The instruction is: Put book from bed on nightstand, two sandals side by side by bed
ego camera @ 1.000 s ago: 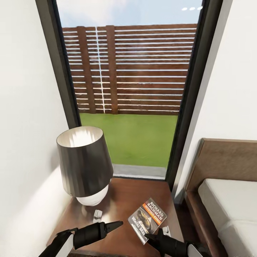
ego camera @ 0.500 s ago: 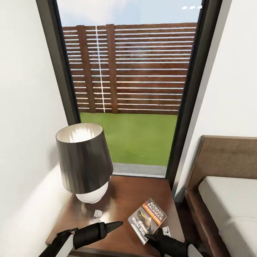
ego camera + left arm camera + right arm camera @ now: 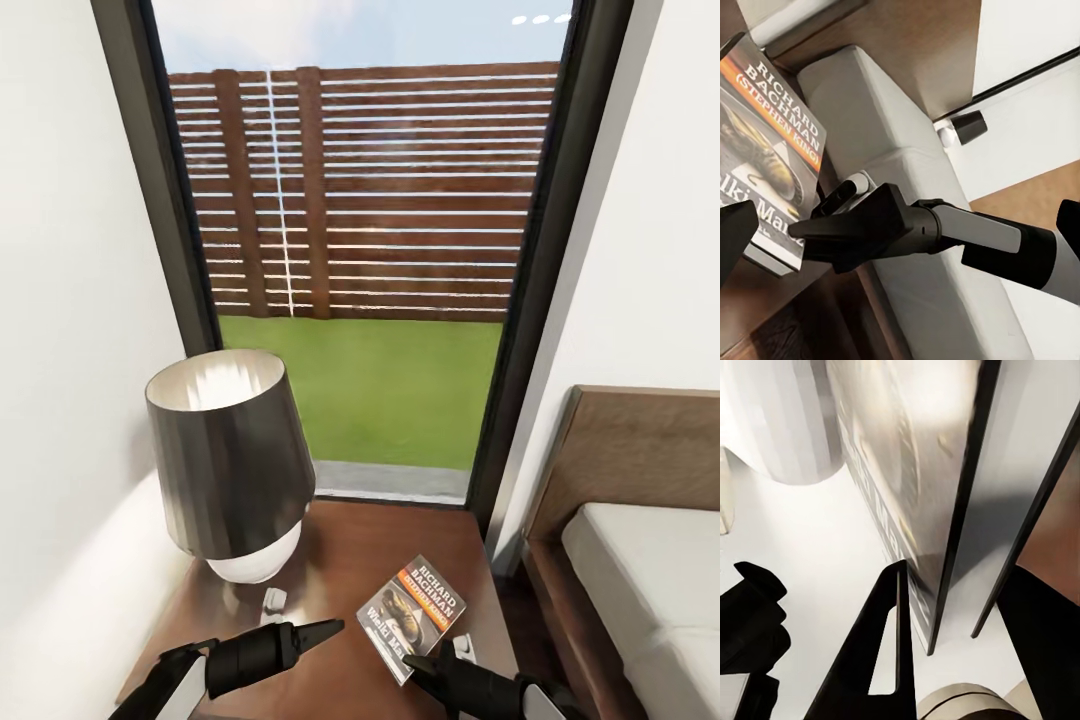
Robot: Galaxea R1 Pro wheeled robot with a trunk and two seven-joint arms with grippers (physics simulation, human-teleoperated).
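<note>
Above the nightstand is the book (image 3: 412, 617), grasped by the right end effector (image 3: 415, 668); left wrist view reveals its cover.

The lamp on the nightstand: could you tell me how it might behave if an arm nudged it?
The lamp would probably tip rather than slide: its wide dark shade sits above a smaller rounded white base. It stands near the nightstand corner by the wall, which might catch it. The glossy top may let it skid.
</note>
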